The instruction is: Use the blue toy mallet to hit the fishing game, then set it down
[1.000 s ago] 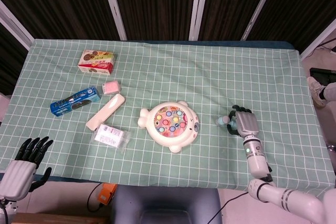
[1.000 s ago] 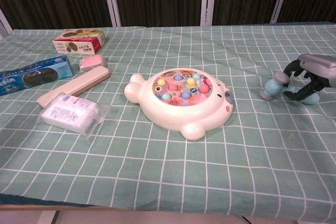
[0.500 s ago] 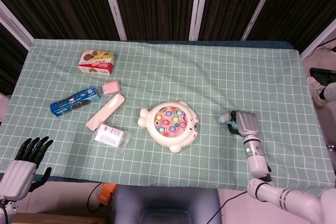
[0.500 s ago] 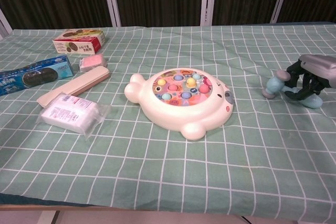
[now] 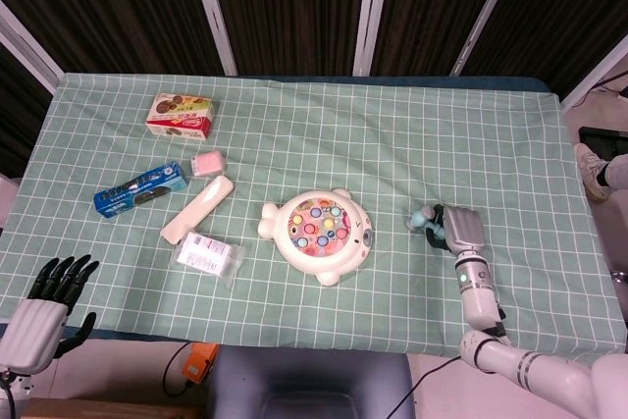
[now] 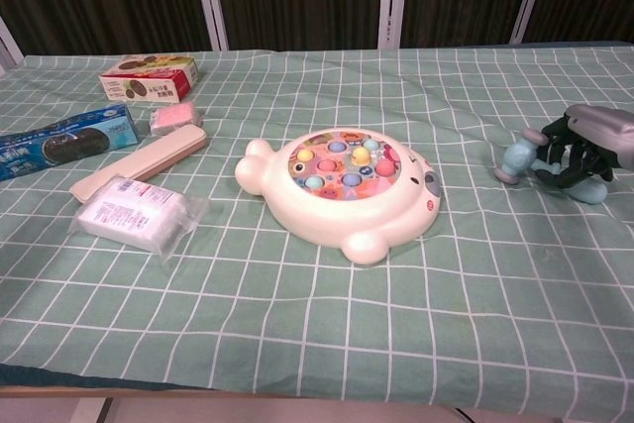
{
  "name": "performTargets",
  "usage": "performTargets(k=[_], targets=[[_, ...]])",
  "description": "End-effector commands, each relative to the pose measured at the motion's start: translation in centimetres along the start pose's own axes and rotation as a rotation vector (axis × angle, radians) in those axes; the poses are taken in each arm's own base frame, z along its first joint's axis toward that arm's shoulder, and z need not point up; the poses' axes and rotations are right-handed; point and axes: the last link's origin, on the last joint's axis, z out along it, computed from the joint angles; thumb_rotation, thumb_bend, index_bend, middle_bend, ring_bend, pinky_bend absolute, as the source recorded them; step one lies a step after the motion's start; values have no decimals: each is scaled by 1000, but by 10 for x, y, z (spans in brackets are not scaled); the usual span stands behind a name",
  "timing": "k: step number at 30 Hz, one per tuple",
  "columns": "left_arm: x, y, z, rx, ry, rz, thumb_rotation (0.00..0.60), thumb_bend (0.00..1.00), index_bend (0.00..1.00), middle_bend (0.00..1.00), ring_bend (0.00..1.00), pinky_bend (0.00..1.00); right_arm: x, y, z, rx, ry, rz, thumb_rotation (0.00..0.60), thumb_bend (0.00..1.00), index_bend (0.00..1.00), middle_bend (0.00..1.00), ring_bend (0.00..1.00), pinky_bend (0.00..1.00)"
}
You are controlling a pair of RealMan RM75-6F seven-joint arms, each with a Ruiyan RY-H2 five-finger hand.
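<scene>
The white seal-shaped fishing game [image 5: 317, 234] [image 6: 342, 190] with coloured buttons sits mid-table. To its right, my right hand [image 5: 461, 232] [image 6: 585, 142] grips the blue toy mallet [image 5: 424, 221] [image 6: 522, 158] by its handle. The mallet's head points left toward the game and rests on the cloth, a hand's width from the game. My left hand [image 5: 44, 309] hangs off the table's near left corner, fingers apart, holding nothing.
On the left lie a blue cookie pack [image 5: 141, 188], a red snack box [image 5: 181, 114], a pink block [image 5: 207, 162], a cream bar [image 5: 197, 208] and a clear packet [image 5: 206, 256]. The green checked tablecloth [image 5: 392, 144] covers the table.
My right hand's fingers have curled around the mallet handle, and the mallet head still rests on the cloth. The left hand has not moved.
</scene>
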Motion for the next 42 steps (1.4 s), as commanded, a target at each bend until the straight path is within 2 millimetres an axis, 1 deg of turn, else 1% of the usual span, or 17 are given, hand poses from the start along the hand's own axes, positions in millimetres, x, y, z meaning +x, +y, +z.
performTargets(k=[1, 5, 8, 14, 16, 19, 21, 23, 24, 26, 29, 30, 33, 36, 38, 42], targets=[[0, 0, 0, -1, 0, 0, 600, 414, 0, 30, 0, 18, 0, 0, 0, 2, 11, 13, 600, 550, 978, 726, 798, 835], [0, 0, -1, -3, 2, -1, 600, 413, 0, 30, 0, 18, 0, -1, 0, 13, 7, 44, 600, 556, 979, 739, 811, 850], [0, 0, -1, -3, 4, -2, 600, 414, 0, 30, 0, 18, 6, -1, -2, 27, 6, 83, 600, 574, 979, 743, 816, 858], [1, 1, -2, -7, 7, -2, 600, 413, 0, 31, 0, 18, 34, -4, -8, 60, 20, 151, 600, 579, 979, 743, 817, 860], [1, 1, -2, -7, 7, -2, 600, 413, 0, 30, 0, 18, 36, -5, -9, 64, 19, 152, 600, 579, 979, 744, 817, 860], [1, 1, -2, -8, 8, -3, 600, 413, 0, 30, 0, 18, 47, -10, -13, 85, 31, 154, 600, 579, 979, 743, 817, 860], [1, 1, -1, -9, 7, -3, 600, 413, 0, 31, 0, 18, 72, -42, -28, 198, 53, 123, 600, 580, 979, 743, 817, 860], [1, 1, -1, -9, 7, -3, 600, 413, 0, 31, 0, 18, 83, -63, -42, 249, 42, 96, 600, 580, 979, 743, 817, 860], [1, 1, -1, -10, 6, -2, 600, 413, 0, 31, 0, 18, 88, -78, -52, 284, 30, 80, 600, 579, 979, 743, 817, 860], [1, 1, -1, -10, 7, -2, 600, 413, 0, 30, 0, 19, 95, -106, -67, 340, 10, 60, 600, 579, 979, 743, 817, 860], [2, 0, -1, -9, 9, -6, 600, 414, 0, 30, 0, 18, 99, -139, -85, 392, -18, 28, 600, 579, 979, 743, 817, 860], [2, 0, -1, -8, 10, -8, 600, 414, 0, 30, 0, 19, 100, -152, -92, 407, -21, -7, 600, 580, 979, 743, 817, 860], [4, -2, -2, -6, 13, -13, 600, 414, 0, 30, 0, 18, 99, -179, -99, 415, 2, -115, 600, 580, 979, 743, 817, 859], [6, -4, -4, -6, 19, -18, 600, 414, 0, 30, 0, 18, 93, -198, -101, 394, -1, -180, 600, 579, 979, 743, 817, 859], [6, -5, -5, -4, 21, -22, 600, 414, 0, 30, 0, 19, 89, -207, -100, 375, 5, -240, 600, 580, 979, 743, 817, 859], [7, -6, -7, -6, 21, -25, 600, 413, 0, 31, 0, 18, 82, -215, -92, 325, 15, -314, 600, 579, 979, 743, 817, 857]])
